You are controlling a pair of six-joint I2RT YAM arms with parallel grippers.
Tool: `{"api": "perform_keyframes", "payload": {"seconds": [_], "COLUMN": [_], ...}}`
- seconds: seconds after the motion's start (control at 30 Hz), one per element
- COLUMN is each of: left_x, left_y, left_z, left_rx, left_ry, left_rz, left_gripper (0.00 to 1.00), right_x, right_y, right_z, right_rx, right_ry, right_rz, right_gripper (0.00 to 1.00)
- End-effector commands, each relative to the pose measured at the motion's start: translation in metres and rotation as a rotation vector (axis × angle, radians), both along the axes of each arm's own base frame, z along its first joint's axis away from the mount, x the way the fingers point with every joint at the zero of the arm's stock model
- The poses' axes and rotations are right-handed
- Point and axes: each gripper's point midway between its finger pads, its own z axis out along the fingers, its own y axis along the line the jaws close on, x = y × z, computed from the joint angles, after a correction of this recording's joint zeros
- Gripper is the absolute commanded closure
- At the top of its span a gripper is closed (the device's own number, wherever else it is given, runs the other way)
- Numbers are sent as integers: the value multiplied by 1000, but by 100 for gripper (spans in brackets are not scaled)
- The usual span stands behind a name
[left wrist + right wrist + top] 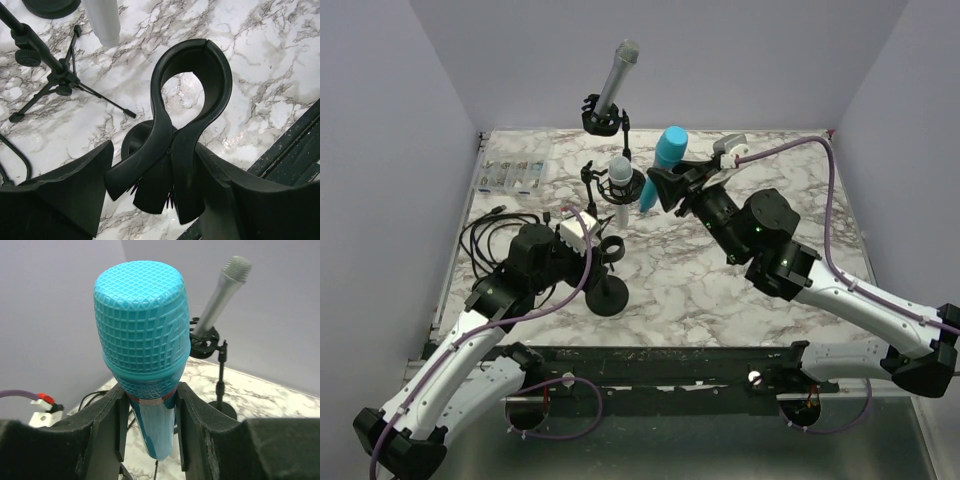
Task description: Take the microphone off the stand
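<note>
The blue microphone (666, 158) is free of its stand and upright between the fingers of my right gripper (663, 190), above the table's middle back. In the right wrist view the gripper (150, 412) is shut on the blue handle just under the mesh head (142, 325). The black stand has a round base (608, 298) and an empty spring clip (610, 247). My left gripper (596, 250) is opening around the clip's levers. In the left wrist view the clip's ring (192, 90) is empty, with the gripper (155, 192) around its levers and the base (134, 142) below.
A grey microphone (617, 78) sits in a stand at the back, also in the right wrist view (220, 295). A white microphone (620, 180) stands in a tripod (60, 82). Black cables (490, 235) and a clear parts box (515, 172) lie at the left.
</note>
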Motion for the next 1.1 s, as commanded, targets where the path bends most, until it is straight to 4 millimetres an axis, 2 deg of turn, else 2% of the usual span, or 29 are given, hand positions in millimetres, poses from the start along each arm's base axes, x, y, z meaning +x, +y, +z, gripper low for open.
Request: {"api": "perform_keyframes", "payload": {"seconds": [0.0,0.03,0.1,0.13,0.3,0.43,0.63,0.73,0.87,1.07], "left_x": [-1,-3,-5,-6,-11,-12,-9,-9,-10,-5], "left_y": [2,0,-1,-2,-7,-7,-8,-8,-3,13], "left_z": [17,19,22,24,34,49,56,66,85,127], "left_rx": [-36,-45,-59,-67,-109,-137,-149,-167,-172,-211], "left_ry": [-58,-61,-71,-75,-94,-132,-107,-128,-170,-306], "left_rz": [7,-3,-16,-21,-46,-47,-28,-26,-8,74], "left_gripper": [34,32,7,2,2,3,3,2,2,2], "right_x": [5,5,6,6,5,2,11,15,31,72], "right_y": [-37,-42,-48,-50,-60,-64,-83,-92,-109,-134], "right_z": [-13,-18,-33,-40,-71,-82,-104,-129,-154,-194], "right_rx": [-40,-51,-83,-99,-136,-150,-176,-246,-308,-324], "right_ry": [12,20,46,59,123,153,217,257,320,486], "right_rz": [-147,-161,-185,-196,-223,-228,-354,-427,-543,-630], "right_gripper": [99,99,99,99,99,99,99,99,99,99]}}
